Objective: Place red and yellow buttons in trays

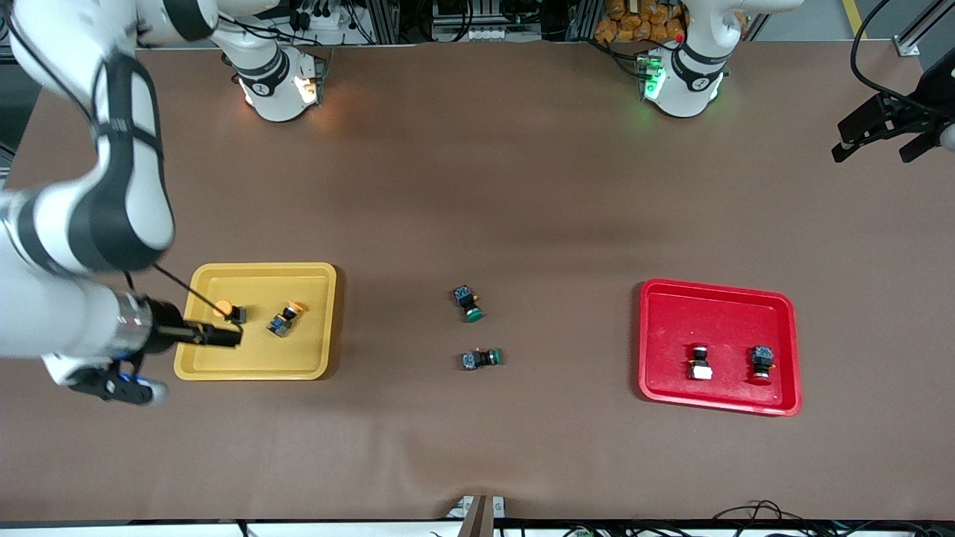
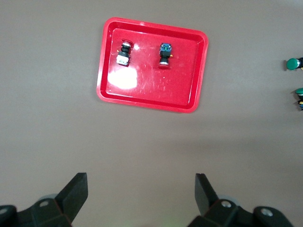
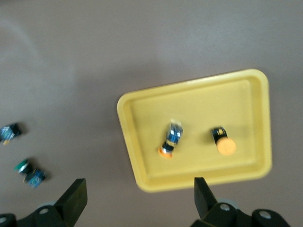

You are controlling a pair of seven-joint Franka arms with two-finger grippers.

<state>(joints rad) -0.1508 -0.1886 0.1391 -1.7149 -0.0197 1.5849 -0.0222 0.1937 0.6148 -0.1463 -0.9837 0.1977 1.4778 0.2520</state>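
Yellow tray [image 1: 257, 369] sits toward the right arm's end of the table. Two yellow-capped buttons lie in it, apart from each other: one [image 1: 230, 309] near the rim at the right arm's end, the other [image 1: 283, 319] near mid-tray.

Right gripper [image 3: 137, 196] hangs above the table at the yellow tray's edge, jaws spread wide, nothing between them. Both yellow-capped buttons lie well clear of its fingers [image 3: 75, 201]; in the front view the wrist hardware partly overlaps the nearer one, so its exact lie there is hard to judge.

Red tray [image 1: 716, 294] sits toward the left arm's end. Two red-capped buttons lie in it side by side, apart: one with a white underside [image 1: 700, 363], one dark [image 1: 761, 362].

Left gripper [image 2: 141, 191] is up high over bare table past the red tray, waiting, jaws wide open and empty; the red tray's contents are far from its fingers [image 2: 78, 189].

Two green-capped buttons [image 1: 468, 302] [image 1: 481, 359] lie on the table between the trays.
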